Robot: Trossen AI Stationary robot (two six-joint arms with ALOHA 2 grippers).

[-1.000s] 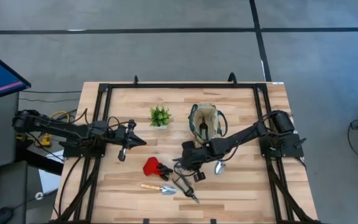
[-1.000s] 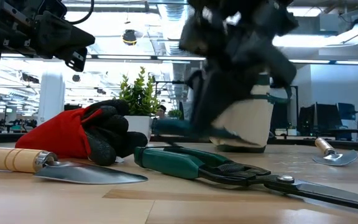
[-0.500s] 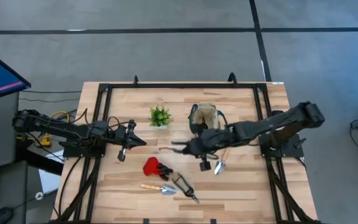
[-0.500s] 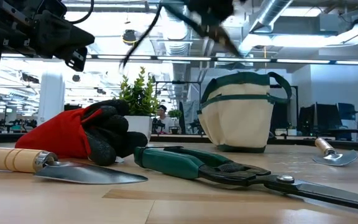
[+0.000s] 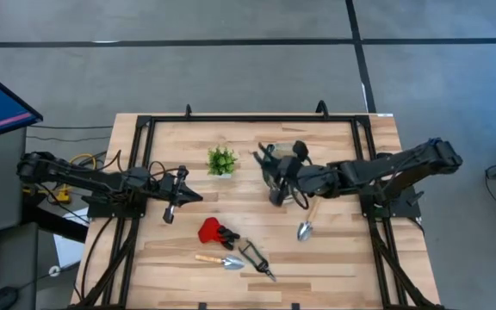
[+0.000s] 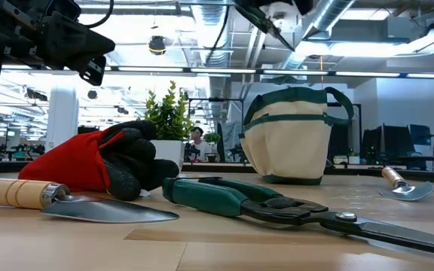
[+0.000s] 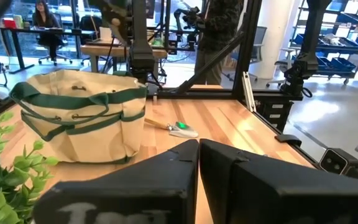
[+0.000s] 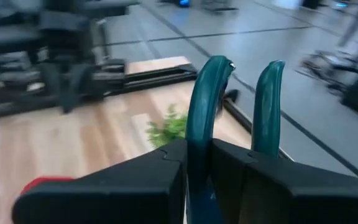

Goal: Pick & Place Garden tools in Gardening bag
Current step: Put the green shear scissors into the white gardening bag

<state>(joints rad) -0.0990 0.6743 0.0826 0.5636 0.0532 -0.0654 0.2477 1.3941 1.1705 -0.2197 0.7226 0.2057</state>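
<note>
As the right arm reaches in from the table's right side, right gripper (image 8: 201, 155): up in the air over the gardening bag, fingers clamped on one handle of the teal-handled pruners.
Teal-handled pruners (image 8: 207, 93): off the table, the two teal handles sticking out past the dark fingers, the second handle free beside the gripped one.
Gardening bag (image 6: 288, 147): upright on the far middle of the table (image 5: 334, 258), mouth up, green loop handles standing, and in the high view mostly covered by the right arm.
Left gripper (image 5: 179, 185): waiting over the left part of the table, fingers drawn together, nothing between them.
Potted plant (image 5: 221, 160): just beside the bag, on its left in the high view.
Red-and-black glove (image 5: 212, 230): flat on the wood, near the front, between plant and front edge.
Wooden-handled trowel (image 5: 218, 260): lying in front of the glove, close to the front edge.
Green-handled shears (image 6: 277, 207): lying just right of that trowel, blades pointing towards the front right.
Second trowel (image 5: 306, 226): on the table in front of the bag, apart from the other tools, its silver blade towards the front.
</note>
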